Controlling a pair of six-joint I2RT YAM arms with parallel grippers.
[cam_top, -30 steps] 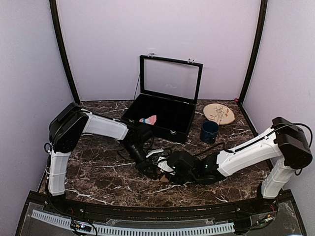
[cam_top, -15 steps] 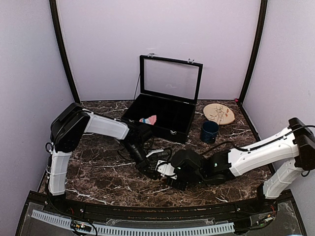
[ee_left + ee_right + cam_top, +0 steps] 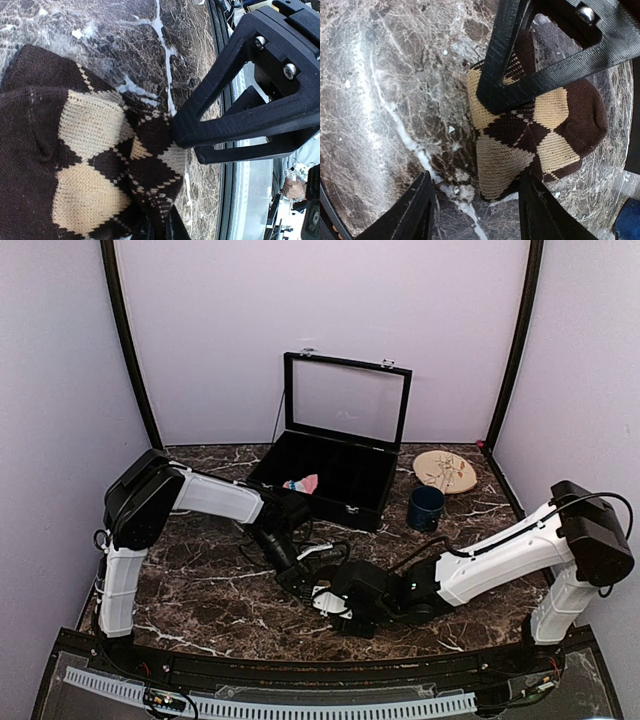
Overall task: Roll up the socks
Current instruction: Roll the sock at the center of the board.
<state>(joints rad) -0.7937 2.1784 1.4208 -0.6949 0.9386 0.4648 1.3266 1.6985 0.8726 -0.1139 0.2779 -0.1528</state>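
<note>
Two socks (image 3: 300, 483) (image 3: 540, 120); one case (image 3: 340, 502), mug (image 3: 425, 508), disc (image 3: 445, 471)

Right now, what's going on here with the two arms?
Both arms are working on the brown argyle sock, which lies bunched on the marble table near the front. The left end effector is shut on a fold of it. The right end effector is open at the bundle's edge, gripping nothing. The pink sock lies apart in the open black case at the back, untouched.

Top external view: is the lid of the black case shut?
No, the lid of the black case stands upright and open, and a pink sock lies inside.
</note>
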